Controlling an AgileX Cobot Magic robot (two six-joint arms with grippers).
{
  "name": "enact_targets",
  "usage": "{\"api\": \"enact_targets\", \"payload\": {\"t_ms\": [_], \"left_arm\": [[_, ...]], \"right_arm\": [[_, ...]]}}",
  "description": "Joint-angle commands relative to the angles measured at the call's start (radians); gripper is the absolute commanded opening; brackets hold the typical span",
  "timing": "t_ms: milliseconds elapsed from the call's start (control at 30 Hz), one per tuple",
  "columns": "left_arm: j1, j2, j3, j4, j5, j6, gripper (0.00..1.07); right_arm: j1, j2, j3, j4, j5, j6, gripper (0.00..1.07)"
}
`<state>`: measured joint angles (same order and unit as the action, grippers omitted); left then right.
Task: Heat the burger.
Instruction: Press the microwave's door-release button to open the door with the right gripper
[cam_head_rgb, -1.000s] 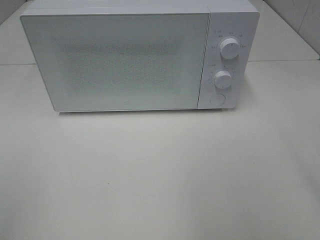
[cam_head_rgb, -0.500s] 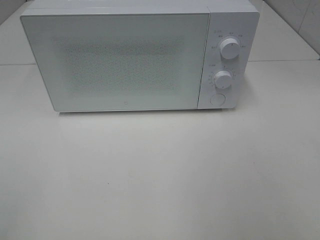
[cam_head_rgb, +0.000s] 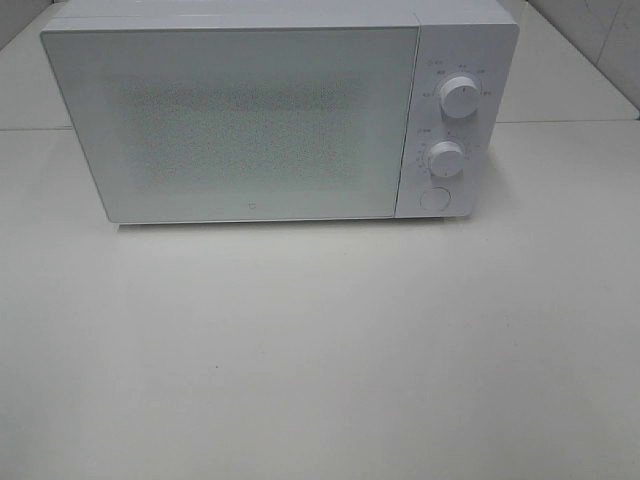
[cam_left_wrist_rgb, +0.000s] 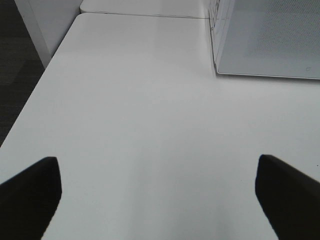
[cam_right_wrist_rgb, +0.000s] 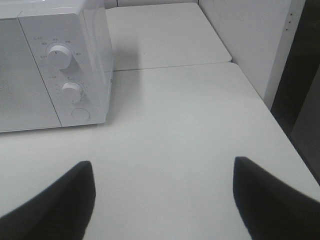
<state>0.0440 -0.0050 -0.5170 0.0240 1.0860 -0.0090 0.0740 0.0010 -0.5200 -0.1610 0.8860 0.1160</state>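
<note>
The left gripper (cam_left_wrist_rgb: 157, 165) and right gripper (cam_right_wrist_rgb: 163, 165) are spread, empty. No burger is seen; the microwave (cam_head_rgb: 250, 120) at 12 o'clock could be started empty.

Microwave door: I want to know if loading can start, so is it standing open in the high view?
No, the microwave door sits shut, flush with the control panel beside it.

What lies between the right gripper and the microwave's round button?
Only bare white tabletop: the right wrist view shows nothing between the right gripper and the round button.
</note>
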Motion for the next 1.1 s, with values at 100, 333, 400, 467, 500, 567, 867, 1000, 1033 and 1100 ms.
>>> {"api": "enact_targets", "payload": {"t_ms": [100, 333, 400, 467, 500, 567, 867, 1000, 1033, 1100], "left_arm": [[0.003, -0.012, 0.003, 0.0, -0.016, -0.003, 0.98], [0.003, -0.012, 0.003, 0.0, -0.016, -0.004, 0.98], [0.003, -0.012, 0.003, 0.0, -0.016, -0.004, 0.98], [0.003, -0.012, 0.003, 0.0, -0.016, -0.004, 0.98], [0.003, -0.012, 0.003, 0.0, -0.016, -0.004, 0.98], [0.003, -0.012, 0.003, 0.0, -0.016, -0.004, 0.98], [0.003, -0.012, 0.003, 0.0, -0.016, -0.004, 0.98], [0.003, -0.012, 0.003, 0.0, -0.016, -0.004, 0.98], [0.003, -0.012, 0.003, 0.0, -0.016, -0.004, 0.98], [0.003, -0.012, 0.003, 0.0, -0.016, -0.004, 0.98]], "right_arm": [[-0.038, -0.035, 0.002, 0.092, 0.016, -0.099, 0.76], [-0.038, -0.035, 0.024, 0.124, 0.069, -0.092, 0.76], [-0.038, -0.035, 0.03, 0.128, 0.072, -0.087, 0.76], [-0.038, -0.035, 0.03, 0.128, 0.072, -0.087, 0.76], [-0.038, -0.035, 0.03, 0.128, 0.072, -0.087, 0.76], [-0.038, -0.035, 0.03, 0.128, 0.072, -0.087, 0.76], [-0.034, -0.035, 0.03, 0.128, 0.072, -0.088, 0.76], [-0.034, -0.035, 0.03, 0.128, 0.072, -0.088, 0.76], [-0.034, -0.035, 0.03, 0.128, 0.072, -0.088, 0.76], [-0.034, -0.035, 0.03, 0.128, 0.072, -0.088, 0.76]]}}
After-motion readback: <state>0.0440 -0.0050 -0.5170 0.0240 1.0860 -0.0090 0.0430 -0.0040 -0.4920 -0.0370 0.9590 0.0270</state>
